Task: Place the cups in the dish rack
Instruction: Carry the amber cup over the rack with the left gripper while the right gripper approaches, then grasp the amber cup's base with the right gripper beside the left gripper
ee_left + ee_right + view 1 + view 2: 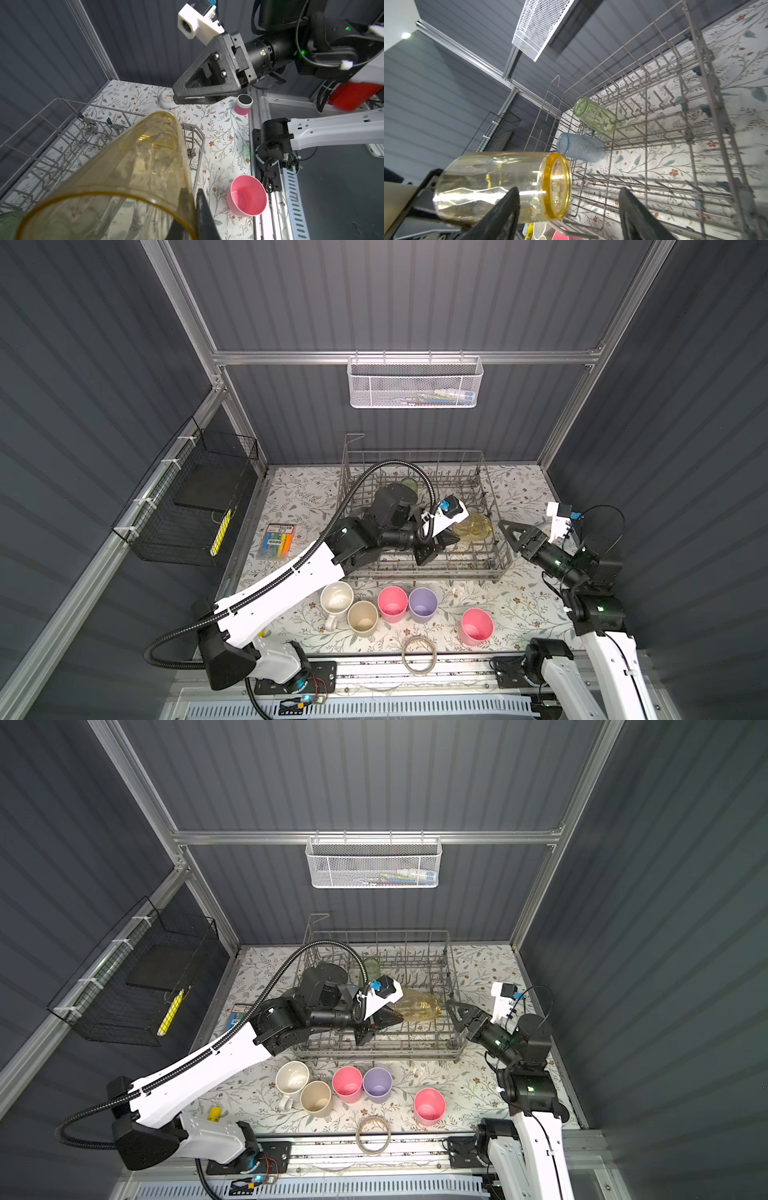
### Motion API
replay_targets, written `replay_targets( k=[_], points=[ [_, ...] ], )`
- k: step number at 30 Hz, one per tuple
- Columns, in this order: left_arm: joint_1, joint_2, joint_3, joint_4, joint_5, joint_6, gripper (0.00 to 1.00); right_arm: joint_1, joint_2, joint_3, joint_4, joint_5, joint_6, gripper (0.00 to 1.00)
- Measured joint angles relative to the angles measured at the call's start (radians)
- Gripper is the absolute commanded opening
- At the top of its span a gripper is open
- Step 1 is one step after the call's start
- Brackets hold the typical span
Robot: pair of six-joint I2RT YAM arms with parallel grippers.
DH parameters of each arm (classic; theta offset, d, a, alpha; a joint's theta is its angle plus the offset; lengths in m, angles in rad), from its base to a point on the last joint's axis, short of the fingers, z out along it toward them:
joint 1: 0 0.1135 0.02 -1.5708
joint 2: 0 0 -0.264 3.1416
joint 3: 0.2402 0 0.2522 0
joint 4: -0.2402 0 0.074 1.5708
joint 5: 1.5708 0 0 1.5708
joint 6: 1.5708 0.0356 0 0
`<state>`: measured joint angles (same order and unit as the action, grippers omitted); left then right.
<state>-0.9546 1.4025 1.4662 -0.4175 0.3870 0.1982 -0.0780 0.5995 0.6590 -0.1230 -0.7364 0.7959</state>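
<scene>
My left gripper (pixel 448 541) (pixel 191 199) is shut on the rim of the see-through amber tumbler (pixel 471 526) (pixel 135 166), one finger inside and one outside. It holds the tumbler on its side above the right part of the dish rack (pixel 419 456) (pixel 695 62). My right gripper (pixel 508 536) (pixel 569 190) stands open just beyond the tumbler's base, gripping nothing. A green tumbler (pixel 596 116) and a blue tumbler (pixel 581 148) lie in the rack. In front of the rack stand a white mug (pixel 336 599), a beige cup (pixel 362 616), a pink cup (pixel 392 603), a lilac cup (pixel 422 603) and another pink cup (pixel 476 626).
A tape ring (pixel 419 655) lies at the table's front edge, a marker pack (pixel 276 541) left of the rack. A squat pink-white thing with a dark top (pixel 243 105) stands at the right front. A white mesh basket (pixel 415 383) and a black wire basket (pixel 195 497) hang on the walls.
</scene>
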Motion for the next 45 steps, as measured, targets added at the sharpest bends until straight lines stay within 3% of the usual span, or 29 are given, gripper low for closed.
replay_targets(
  k=[13, 25, 35, 41, 45],
  points=[
    [0.216, 0.039, -0.122, 0.332, 0.399, -0.241, 0.0, -0.001, 0.074, -0.09, 0.327, -0.173, 0.174, 0.86],
    [0.263, 0.112, -0.122, 0.51, 0.628, -0.38, 0.0, -0.004, 0.199, -0.141, 0.646, -0.276, 0.34, 0.89],
    [0.263, 0.15, -0.122, 0.525, 0.695, -0.398, 0.0, 0.017, 0.315, -0.153, 0.931, -0.35, 0.523, 0.87],
    [0.263, 0.15, -0.122, 0.528, 0.716, -0.399, 0.0, 0.092, 0.34, -0.151, 0.964, -0.388, 0.538, 0.84],
    [0.263, 0.15, -0.121, 0.536, 0.729, -0.398, 0.0, 0.11, 0.338, -0.141, 0.942, -0.39, 0.517, 0.77]
  ],
)
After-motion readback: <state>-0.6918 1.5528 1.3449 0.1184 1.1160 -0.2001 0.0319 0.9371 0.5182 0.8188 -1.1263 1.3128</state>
